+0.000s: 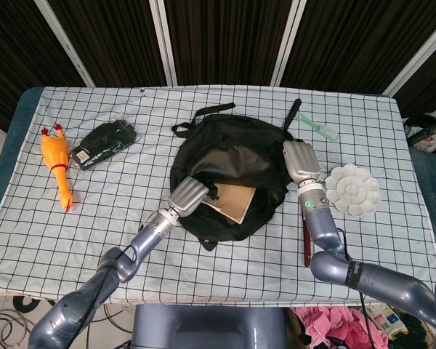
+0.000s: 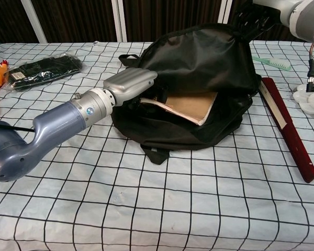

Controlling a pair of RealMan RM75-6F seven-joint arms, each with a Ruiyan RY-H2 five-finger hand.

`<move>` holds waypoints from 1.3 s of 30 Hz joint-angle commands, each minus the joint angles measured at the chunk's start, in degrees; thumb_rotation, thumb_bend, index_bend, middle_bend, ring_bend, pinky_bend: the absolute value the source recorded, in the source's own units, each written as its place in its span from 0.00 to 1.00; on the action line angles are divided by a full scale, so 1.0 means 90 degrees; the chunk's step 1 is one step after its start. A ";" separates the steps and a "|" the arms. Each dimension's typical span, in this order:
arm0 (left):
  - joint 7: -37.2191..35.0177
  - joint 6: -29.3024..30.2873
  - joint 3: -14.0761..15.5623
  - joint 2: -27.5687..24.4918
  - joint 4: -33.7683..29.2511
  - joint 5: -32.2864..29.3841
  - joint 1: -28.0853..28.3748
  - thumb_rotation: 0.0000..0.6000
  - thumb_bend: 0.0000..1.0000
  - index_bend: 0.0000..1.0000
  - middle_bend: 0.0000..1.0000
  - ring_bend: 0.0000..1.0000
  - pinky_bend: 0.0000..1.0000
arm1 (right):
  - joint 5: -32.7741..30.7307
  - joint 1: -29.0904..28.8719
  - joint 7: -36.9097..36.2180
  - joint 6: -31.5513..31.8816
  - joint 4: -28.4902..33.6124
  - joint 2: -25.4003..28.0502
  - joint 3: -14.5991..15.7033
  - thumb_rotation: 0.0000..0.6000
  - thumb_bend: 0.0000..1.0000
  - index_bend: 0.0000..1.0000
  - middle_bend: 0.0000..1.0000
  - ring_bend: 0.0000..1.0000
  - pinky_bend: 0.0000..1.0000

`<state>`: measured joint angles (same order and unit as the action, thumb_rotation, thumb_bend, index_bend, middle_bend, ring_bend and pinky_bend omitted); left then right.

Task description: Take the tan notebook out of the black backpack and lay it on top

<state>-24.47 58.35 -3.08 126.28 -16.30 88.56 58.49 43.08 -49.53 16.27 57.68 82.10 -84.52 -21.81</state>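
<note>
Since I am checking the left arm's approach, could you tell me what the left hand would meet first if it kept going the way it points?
Probably the tan notebook: the left hand points into the open mouth of the black backpack, and its fingers, hidden in shadow, look to be at the notebook's near edge already.

The tan notebook point(image 2: 191, 106) showed only partly, its far end swallowed by the black backpack point(image 2: 209, 52). The left robot hand point(image 2: 130, 82) hid its fingertips inside the opening; the right robot hand point(image 1: 301, 161) was cut off in the chest view.
</note>
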 commanded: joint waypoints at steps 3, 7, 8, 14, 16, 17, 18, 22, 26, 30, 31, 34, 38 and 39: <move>-0.0030 0.0009 -0.0009 0.0014 -0.0002 -0.0004 0.0014 1.00 0.46 0.55 0.52 0.31 0.32 | 0.0004 0.0012 -0.0006 0.0002 0.0022 0.0024 -0.0006 1.00 0.53 0.70 0.59 0.50 0.28; -0.0079 0.0025 -0.0025 0.0008 -0.0057 -0.0013 0.0026 1.00 0.46 0.55 0.53 0.31 0.33 | 0.0006 0.0024 -0.0016 0.0000 0.0042 0.0030 -0.0002 1.00 0.53 0.70 0.59 0.50 0.28; -0.0086 0.0069 -0.0021 -0.0001 -0.0076 -0.0003 0.0022 1.00 0.46 0.55 0.53 0.31 0.34 | 0.0002 0.0029 -0.0018 0.0002 0.0040 0.0028 0.0002 1.00 0.53 0.70 0.59 0.50 0.28; -0.0373 0.0375 -0.0013 -0.0199 -0.0374 0.0046 -0.0044 1.00 0.46 0.57 0.54 0.32 0.35 | -0.0050 0.0039 -0.0002 0.0002 -0.0014 0.0009 0.0009 1.00 0.53 0.70 0.59 0.50 0.28; -0.0449 0.0527 -0.0035 -0.0309 -0.0490 0.0055 -0.0061 1.00 0.46 0.57 0.55 0.33 0.35 | -0.0064 0.0044 -0.0002 0.0003 -0.0015 0.0009 0.0005 1.00 0.53 0.70 0.59 0.50 0.28; -0.0525 0.0628 -0.0070 -0.0384 -0.0585 0.0042 -0.0074 1.00 0.46 0.57 0.55 0.33 0.35 | -0.0071 0.0046 -0.0004 0.0008 -0.0016 0.0008 -0.0001 1.00 0.53 0.70 0.59 0.50 0.28; -0.0600 0.0682 -0.0094 -0.0461 -0.0692 0.0032 -0.0085 1.00 0.46 0.57 0.55 0.33 0.35 | -0.0075 0.0046 0.0000 0.0008 -0.0018 0.0009 -0.0002 1.00 0.53 0.70 0.59 0.50 0.28; -0.0794 0.0862 -0.0134 -0.0868 -0.1220 0.0046 -0.0130 1.00 0.46 0.57 0.55 0.33 0.35 | -0.0093 0.0049 0.0011 0.0009 -0.0017 0.0014 -0.0006 1.00 0.53 0.70 0.59 0.50 0.28; -0.0818 0.1093 -0.0206 -0.1377 -0.1923 0.0048 -0.0210 1.00 0.46 0.57 0.55 0.33 0.36 | -0.0098 0.0051 0.0047 0.0014 -0.0001 0.0027 0.0005 1.00 0.53 0.70 0.59 0.50 0.28; -0.0803 0.1275 -0.0389 -0.2043 -0.2949 -0.0028 -0.0294 1.00 0.46 0.57 0.55 0.33 0.36 | -0.0101 0.0067 0.0045 0.0037 0.0028 0.0043 -0.0003 1.00 0.53 0.70 0.59 0.50 0.28; -0.0735 0.1333 -0.0437 -0.2223 -0.3202 -0.0045 -0.0324 1.00 0.46 0.57 0.55 0.33 0.36 | -0.0098 0.0073 0.0046 0.0040 0.0035 0.0050 0.0001 1.00 0.53 0.70 0.59 0.50 0.28; -0.0569 0.1430 -0.0587 -0.2622 -0.3767 -0.0124 -0.0388 1.00 0.46 0.57 0.55 0.33 0.37 | -0.0093 0.0089 0.0052 0.0059 0.0052 0.0069 0.0005 1.00 0.53 0.70 0.59 0.50 0.28; -0.0314 0.1388 -0.0857 -0.3318 -0.4719 -0.0333 -0.0464 1.00 0.46 0.57 0.55 0.33 0.37 | -0.0087 0.0116 0.0042 0.0085 0.0092 0.0107 -0.0004 1.00 0.53 0.70 0.59 0.50 0.28; -0.0203 0.1393 -0.0941 -0.3480 -0.4921 -0.0385 -0.0475 1.00 0.46 0.57 0.55 0.33 0.37 | -0.0083 0.0123 0.0035 0.0089 0.0103 0.0117 -0.0007 1.00 0.53 0.70 0.59 0.50 0.28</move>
<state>-28.95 70.44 -9.04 99.70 -55.19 86.80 55.01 42.31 -48.46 16.61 58.46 82.98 -83.51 -21.85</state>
